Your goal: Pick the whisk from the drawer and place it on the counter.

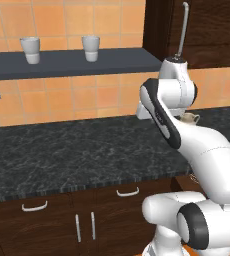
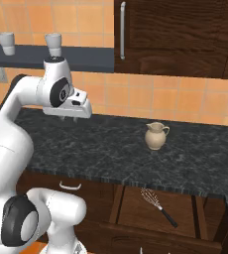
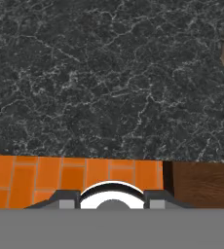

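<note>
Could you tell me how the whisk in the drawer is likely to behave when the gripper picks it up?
The whisk looks light: thin wire head, slim dark handle. Lying flat in the open drawer, the round handle may roll or slip under the fingers. Gripped at the handle, the wider wire end would probably sag downward; the wires likely flex if squeezed.

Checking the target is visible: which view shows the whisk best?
The right base view: the whisk lies whole in the open drawer, head and handle clear. The hand view catches a drawer corner; the left base view has the arm across that side.
</note>
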You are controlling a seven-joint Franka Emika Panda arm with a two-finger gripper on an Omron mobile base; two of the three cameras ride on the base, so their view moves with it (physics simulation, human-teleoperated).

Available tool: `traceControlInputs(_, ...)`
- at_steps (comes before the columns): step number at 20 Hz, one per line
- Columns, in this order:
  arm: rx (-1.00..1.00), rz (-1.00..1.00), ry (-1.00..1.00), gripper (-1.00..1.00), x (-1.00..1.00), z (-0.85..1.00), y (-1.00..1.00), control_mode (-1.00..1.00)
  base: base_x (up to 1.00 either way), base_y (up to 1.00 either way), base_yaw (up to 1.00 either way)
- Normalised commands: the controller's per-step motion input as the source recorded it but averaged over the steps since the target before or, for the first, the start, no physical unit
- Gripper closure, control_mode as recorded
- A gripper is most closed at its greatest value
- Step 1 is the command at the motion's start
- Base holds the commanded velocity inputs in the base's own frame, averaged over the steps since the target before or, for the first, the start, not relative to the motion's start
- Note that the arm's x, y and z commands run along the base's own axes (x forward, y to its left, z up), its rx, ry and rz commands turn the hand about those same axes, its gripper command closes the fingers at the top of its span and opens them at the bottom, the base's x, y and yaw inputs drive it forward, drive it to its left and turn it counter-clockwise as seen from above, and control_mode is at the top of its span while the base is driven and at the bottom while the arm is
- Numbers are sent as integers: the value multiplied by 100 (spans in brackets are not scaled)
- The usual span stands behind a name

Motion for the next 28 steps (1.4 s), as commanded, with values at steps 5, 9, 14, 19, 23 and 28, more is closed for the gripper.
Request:
traceControlInputs(5,1,-10,0,-100,-51,-1,-31,-100,0,0,0)
traceControlInputs(9,11,-33,0,-100,-98,-8,-90,-100,0,0,0)
traceControlInputs(14,14,-42,0,-100,-90,-9,-100,-100,0,0,0)
traceControlInputs(19,17,-46,6,-100,-77,-5,-100,-100,0,0,0)
traceControlInputs(23,13,-46,11,-100,-71,-29,-100,-100,0,0,0)
traceControlInputs(28,7,-47,16,-100,-71,-94,-100,-100,0,0,0)
